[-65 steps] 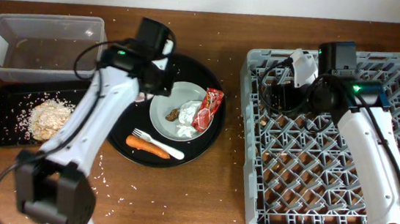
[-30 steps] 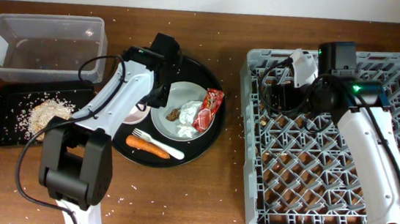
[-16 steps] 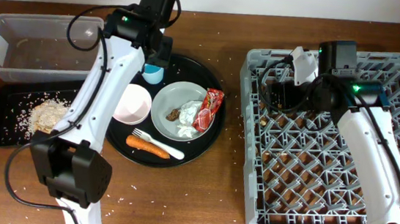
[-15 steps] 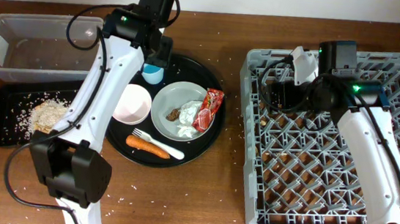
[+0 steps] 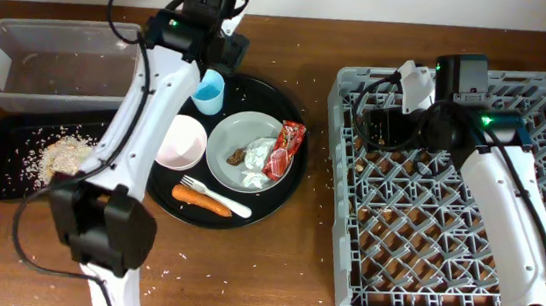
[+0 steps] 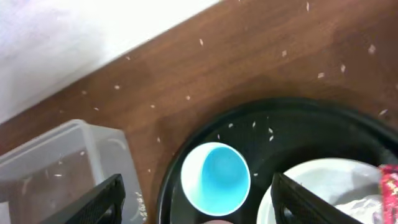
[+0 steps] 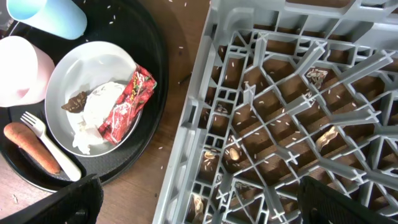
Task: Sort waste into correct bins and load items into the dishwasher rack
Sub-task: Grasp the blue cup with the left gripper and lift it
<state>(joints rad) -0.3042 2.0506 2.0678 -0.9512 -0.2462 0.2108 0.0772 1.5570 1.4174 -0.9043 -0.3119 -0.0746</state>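
Pulled back toward twelve o'clock, the left gripper (image 6: 200,202) hangs spread and empty over the light blue cup (image 5: 209,92), upright at eleven o'clock on the round black tray (image 5: 263,97): likely light, stiff, slick, so pinch its rim.

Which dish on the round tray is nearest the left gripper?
The light blue cup, centred below its open fingers; the white bowl and grey-green plate lie farther.

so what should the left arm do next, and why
Probably lower the left gripper around the light blue cup and close on it. Its jaws stand open with the cup upright below them on the round black tray, and the dishwasher rack shows no dishes yet.
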